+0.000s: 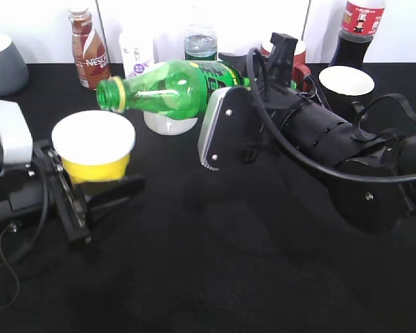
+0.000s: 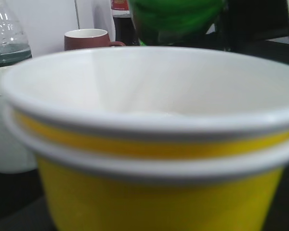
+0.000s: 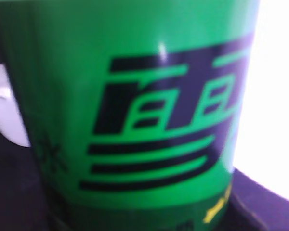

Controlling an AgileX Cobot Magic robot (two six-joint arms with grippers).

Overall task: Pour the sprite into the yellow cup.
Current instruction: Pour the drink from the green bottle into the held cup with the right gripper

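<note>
The sprite (image 1: 173, 87) is a translucent green bottle, tipped nearly level with its open mouth pointing left, just above and behind the yellow cup's rim. My right gripper (image 1: 222, 104) is shut on its labelled body, which fills the right wrist view (image 3: 135, 110). The yellow cup (image 1: 95, 149) has a white inside and stands upright between the fingers of my left gripper (image 1: 90, 191), held off the black table. It fills the left wrist view (image 2: 149, 144), with the green bottle (image 2: 176, 19) above its far rim. No liquid shows in the cup.
At the back stand a brown Nescafe bottle (image 1: 90, 48), a white bottle (image 1: 136, 52), a clear water bottle (image 1: 200, 41), a white mug (image 1: 170, 123), a red mug (image 2: 86, 39), a dark cup with white inside (image 1: 347, 87), a cola bottle (image 1: 357, 31) and a grey cup (image 1: 1, 64).
</note>
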